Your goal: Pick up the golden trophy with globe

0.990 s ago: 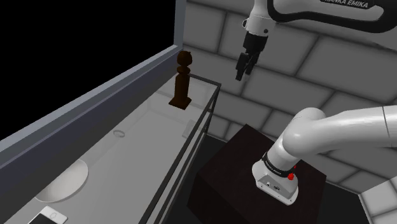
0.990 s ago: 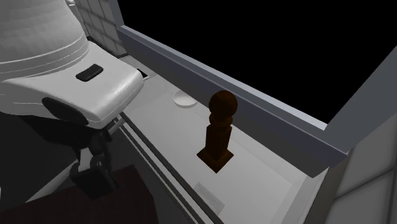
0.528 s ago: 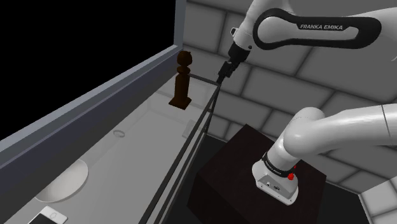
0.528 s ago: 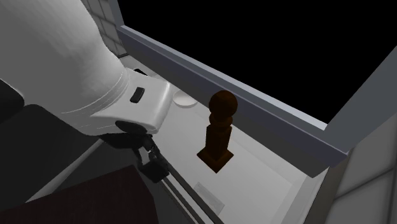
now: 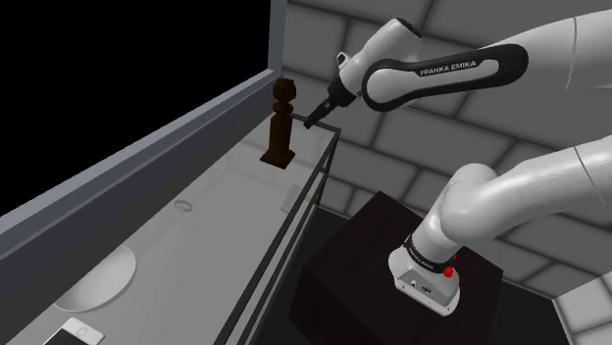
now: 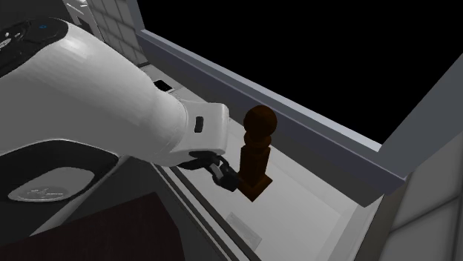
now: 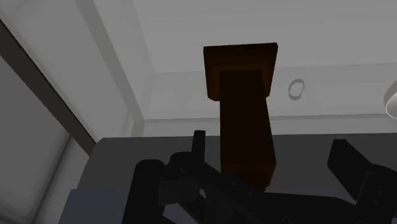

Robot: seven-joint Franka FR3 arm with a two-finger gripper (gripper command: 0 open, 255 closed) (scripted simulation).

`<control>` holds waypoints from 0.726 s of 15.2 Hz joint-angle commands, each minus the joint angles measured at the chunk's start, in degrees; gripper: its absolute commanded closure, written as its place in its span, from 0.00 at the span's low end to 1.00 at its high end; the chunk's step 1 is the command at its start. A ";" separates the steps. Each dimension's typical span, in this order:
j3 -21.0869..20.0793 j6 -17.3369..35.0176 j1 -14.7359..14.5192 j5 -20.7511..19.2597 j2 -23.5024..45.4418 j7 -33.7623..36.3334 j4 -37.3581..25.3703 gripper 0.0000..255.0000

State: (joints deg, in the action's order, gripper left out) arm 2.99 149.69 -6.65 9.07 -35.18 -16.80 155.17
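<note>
The trophy (image 5: 280, 123) is a dark brown column on a square base with a ball on top. It stands upright at the far end of the grey counter (image 5: 211, 230), near the tiled wall. My black gripper (image 5: 315, 116) hangs just to the shoulder view's right of it, level with its column. In the second exterior view the gripper (image 6: 226, 178) sits low beside the trophy (image 6: 256, 152). Seen from the wrist, the column (image 7: 245, 108) rises between my open fingers (image 7: 198, 147), nearer one of them, and neither finger touches it.
A raised grey ledge (image 5: 147, 137) runs along the counter's back, with a black area beyond. A dark rail (image 5: 294, 221) edges the counter's front. A small ring (image 5: 183, 205), a round basin (image 5: 103, 279) and a phone (image 5: 74, 335) lie further along. The dark stand (image 5: 378, 255) is at lower right.
The arm has swung down and toward the shoulder view's left. The gripper moved from high by the wall to right beside the trophy. The trophy has not moved.
</note>
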 commanded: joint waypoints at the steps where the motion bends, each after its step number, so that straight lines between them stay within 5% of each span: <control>1: 1.40 9.11 -2.68 2.04 4.46 -2.77 -0.55 0.00; 4: 6.29 21.28 -9.88 6.89 10.86 -8.96 -1.87 0.00; 6: 13.41 28.88 -19.11 11.92 14.91 -15.14 -3.68 0.00; 11: 19.96 33.03 -26.48 14.52 16.84 -18.20 -2.67 0.00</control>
State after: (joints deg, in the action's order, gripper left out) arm 21.05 181.65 -31.07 22.82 -18.83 -34.01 152.34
